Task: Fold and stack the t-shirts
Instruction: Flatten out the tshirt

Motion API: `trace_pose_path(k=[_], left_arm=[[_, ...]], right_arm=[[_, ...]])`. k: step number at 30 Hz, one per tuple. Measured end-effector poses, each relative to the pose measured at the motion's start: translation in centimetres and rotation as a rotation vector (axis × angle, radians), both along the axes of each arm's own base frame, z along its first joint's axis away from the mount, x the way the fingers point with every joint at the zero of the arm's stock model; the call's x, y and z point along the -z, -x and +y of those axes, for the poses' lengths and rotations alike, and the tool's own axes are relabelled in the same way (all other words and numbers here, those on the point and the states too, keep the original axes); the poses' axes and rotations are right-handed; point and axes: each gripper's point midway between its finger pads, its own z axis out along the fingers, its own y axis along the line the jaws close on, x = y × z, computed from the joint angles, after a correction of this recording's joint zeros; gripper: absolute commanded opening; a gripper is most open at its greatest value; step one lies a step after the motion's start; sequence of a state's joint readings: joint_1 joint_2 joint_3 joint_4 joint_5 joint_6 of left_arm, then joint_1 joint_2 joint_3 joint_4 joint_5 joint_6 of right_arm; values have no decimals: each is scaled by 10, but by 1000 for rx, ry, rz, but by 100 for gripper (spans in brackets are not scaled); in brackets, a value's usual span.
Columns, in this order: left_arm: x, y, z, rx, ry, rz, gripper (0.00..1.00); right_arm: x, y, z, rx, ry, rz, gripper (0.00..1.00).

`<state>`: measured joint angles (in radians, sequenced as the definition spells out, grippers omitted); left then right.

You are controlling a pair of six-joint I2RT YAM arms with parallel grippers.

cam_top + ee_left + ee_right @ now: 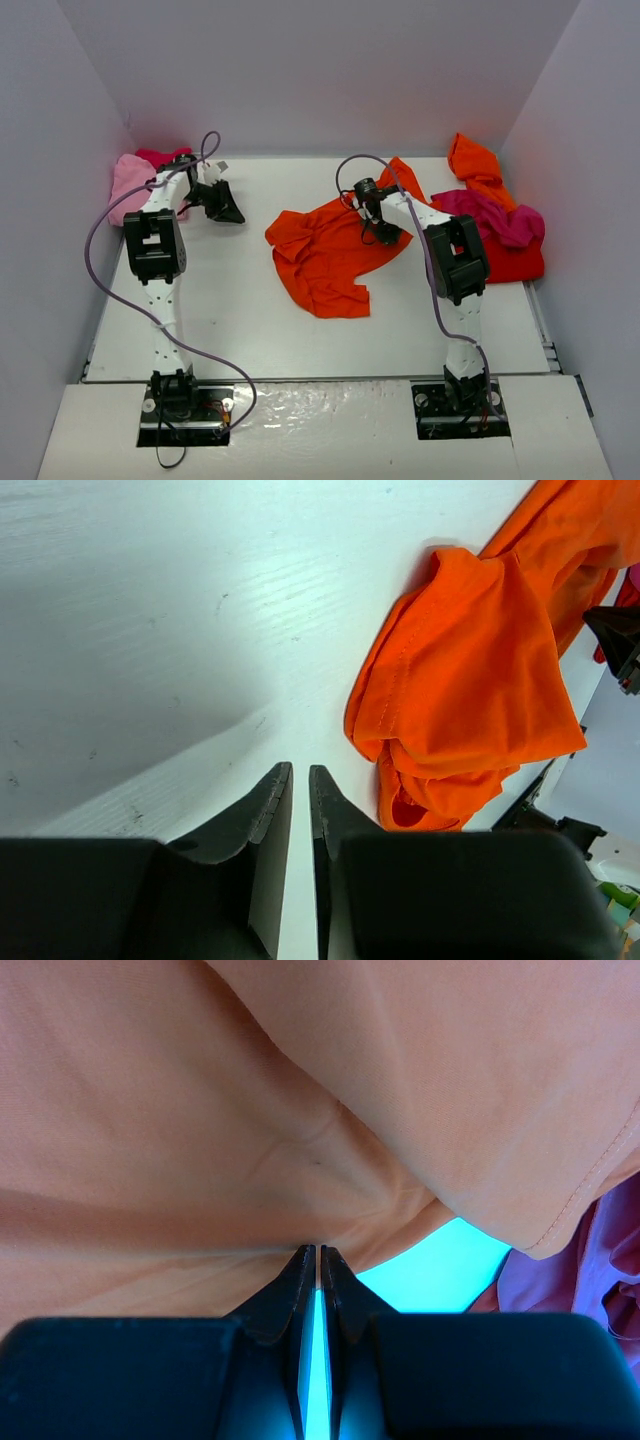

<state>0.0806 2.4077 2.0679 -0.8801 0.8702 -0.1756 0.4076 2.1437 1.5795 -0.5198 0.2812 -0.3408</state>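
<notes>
Orange t-shirt (320,260): laid crumpled mid-surface (230,300), nearest the arm bases.
Handling: judged light, limp and quick to bunch; it is best pinched at a hem corner or shoulder seam.
Right hand (319,1250): clenched on a pinch of that shirt's right edge, the cloth puckered at the tips.
Left hand (300,770): all but clenched, nothing held, over bare surface well left of the shirt.
Right pile: red t-shirt (520,262) overlapped by magenta t-shirt (490,212).
Far left: light pink t-shirt (128,185), dark pink t-shirt (158,156) behind.
Far right: second orange t-shirt (475,160).
Count: two orange, one of each other colour; six are seen.
</notes>
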Motion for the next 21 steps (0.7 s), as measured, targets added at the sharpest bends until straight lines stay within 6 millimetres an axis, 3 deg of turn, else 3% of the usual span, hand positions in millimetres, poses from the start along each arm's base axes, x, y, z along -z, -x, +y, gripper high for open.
trace_pose_path(k=[5, 12, 17, 21], left_arm=[[2, 9, -10, 38, 7, 10, 21], [12, 45, -34, 103, -3, 73, 27], [12, 49, -52, 143, -4, 65, 29], [13, 49, -54, 148, -13, 61, 30]], right_arm=[[0, 0, -1, 0, 3, 0, 4], [-1, 0, 1, -3, 11, -4, 4], [-1, 1, 3, -9, 14, -6, 4], [-1, 1, 3, -9, 16, -6, 4]])
